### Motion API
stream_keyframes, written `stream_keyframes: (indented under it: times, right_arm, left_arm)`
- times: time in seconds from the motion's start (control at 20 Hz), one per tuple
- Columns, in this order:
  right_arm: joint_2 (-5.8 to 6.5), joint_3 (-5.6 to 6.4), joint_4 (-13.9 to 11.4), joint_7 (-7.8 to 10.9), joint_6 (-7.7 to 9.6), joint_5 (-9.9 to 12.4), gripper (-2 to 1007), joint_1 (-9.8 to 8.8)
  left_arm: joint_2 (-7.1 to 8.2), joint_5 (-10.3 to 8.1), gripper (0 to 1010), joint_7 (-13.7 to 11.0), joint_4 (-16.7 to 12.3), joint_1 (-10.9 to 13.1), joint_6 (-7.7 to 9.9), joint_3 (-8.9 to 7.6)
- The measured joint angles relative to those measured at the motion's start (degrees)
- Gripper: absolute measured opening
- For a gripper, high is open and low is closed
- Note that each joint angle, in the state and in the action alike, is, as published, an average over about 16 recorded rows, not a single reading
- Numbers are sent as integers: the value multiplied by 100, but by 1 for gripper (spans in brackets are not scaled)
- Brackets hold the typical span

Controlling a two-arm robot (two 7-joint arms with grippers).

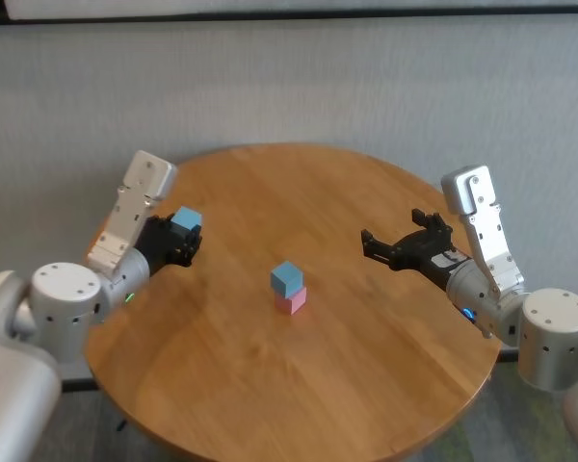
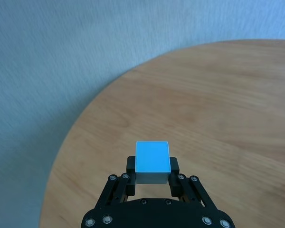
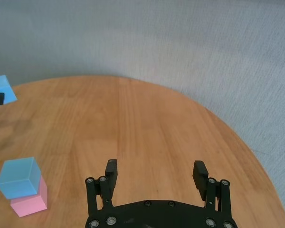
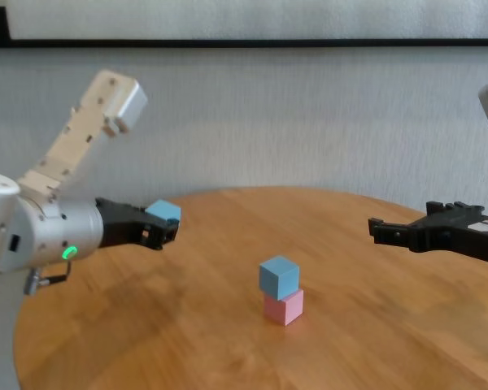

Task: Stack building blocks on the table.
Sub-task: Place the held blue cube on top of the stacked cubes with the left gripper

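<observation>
Left end effector (image 1: 185,234): raised above the left part of the surface (image 1: 366,385), clenched on a light blue block (image 1: 185,220). In the left wrist view only the block's top and part of one side show; its lower half sits between the black fingers (image 2: 130,166).

Right end effector (image 1: 397,243): raised over the right part of the surface, fingers spread wide, grasping nothing. In the chest view its arm is cut off at the picture's edge.

Stack: a second light blue block (image 1: 286,278) rests on a pink block (image 1: 292,299) near the middle of the surface, well apart from both end effectors. The upper block is turned slightly against the lower one. The upper block hides the pink block's top.

The near edge of the surface is cut off in the head view. No writing or labels are readable on any block or arm.
</observation>
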Motion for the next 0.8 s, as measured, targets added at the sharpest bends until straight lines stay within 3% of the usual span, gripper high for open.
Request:
stream_keyframes:
  times: [0.2, 0.4, 0.8]
  right_arm:
    - [0, 0, 0, 0, 0, 0, 1005, 0]
    - [0, 0, 0, 0, 0, 0, 1005, 0]
    - [0, 0, 0, 0, 0, 0, 1005, 0]
  left_arm:
    - [204, -109, 405, -214, -725, 299, 217, -11]
    - [361, -246, 405, -504, -1269, 501, 380, 41]
    - [515, -516, 405, -1090, -1719, 578, 560, 298]
